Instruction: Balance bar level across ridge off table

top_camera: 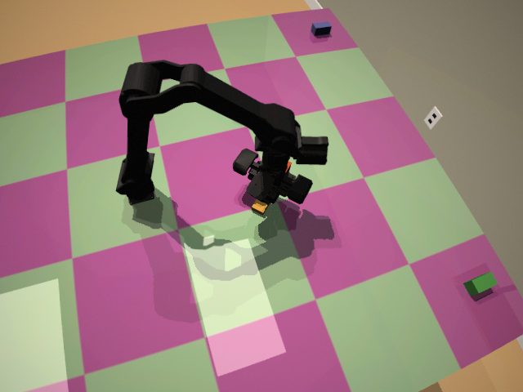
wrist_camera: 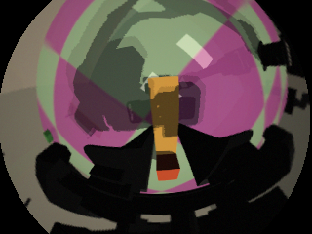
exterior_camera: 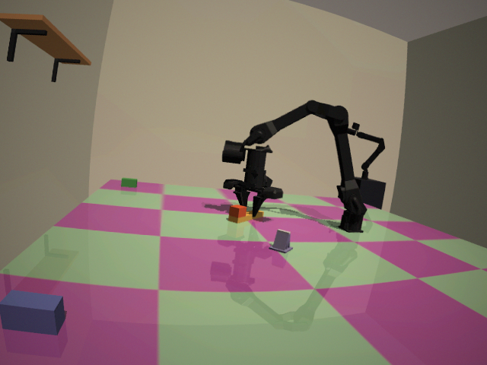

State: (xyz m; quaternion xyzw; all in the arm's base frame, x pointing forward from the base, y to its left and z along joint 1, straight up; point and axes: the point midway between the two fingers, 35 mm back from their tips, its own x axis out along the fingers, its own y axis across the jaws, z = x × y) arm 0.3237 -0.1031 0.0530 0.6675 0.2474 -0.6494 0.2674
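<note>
The bar (top_camera: 258, 207) (exterior_camera: 237, 218) (wrist_camera: 163, 100) is a yellow-orange strip with a red-orange block (exterior_camera: 237, 211) (wrist_camera: 170, 174) on one end. It lies low on the checkered table. My gripper (top_camera: 264, 196) (exterior_camera: 249, 212) (wrist_camera: 166, 127) points straight down over the bar, and its fingers are shut on the bar's sides near the middle. The ridge (exterior_camera: 282, 239) is a small grey-lilac wedge standing on the table a short way in front of the bar in the exterior view. The arm hides it in the top view.
A blue block (top_camera: 320, 28) (exterior_camera: 31, 312) and a green block (top_camera: 480, 283) (exterior_camera: 128, 182) sit near opposite table edges. The arm's base (top_camera: 135, 185) (exterior_camera: 351, 220) stands beside the bar. A shelf (exterior_camera: 42, 35) hangs on the wall.
</note>
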